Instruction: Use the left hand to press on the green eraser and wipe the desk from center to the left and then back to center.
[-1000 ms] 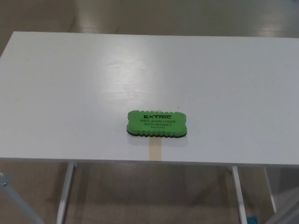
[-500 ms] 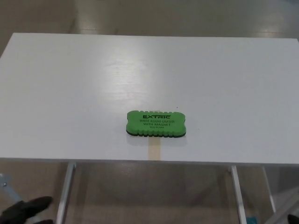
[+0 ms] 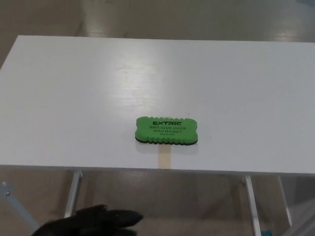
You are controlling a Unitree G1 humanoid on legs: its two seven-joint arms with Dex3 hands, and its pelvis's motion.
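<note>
Left robot hand point(image 3: 91, 222) low, eraser point(image 3: 166, 131) labelled EXTRIC

One white table point(image 3: 74, 88) fills most of the head view. On it lies one green whiteboard eraser point(image 3: 166, 130), printed with one bold brand word and a few smaller lines of black text beneath it. One short tan strip point(image 3: 164, 160) sits on the table's near edge, just below the eraser. Under the table, pale metal legs show: one on the left point(image 3: 73, 194), one on the right point(image 3: 251, 199), one slanted piece at the far lower left point(image 3: 12, 201), and more pieces at the far lower right. One black robot hand, the left hand point(image 3: 91, 222), shows at the bottom edge, with two of its fingers point(image 3: 123, 216) visible.
</note>
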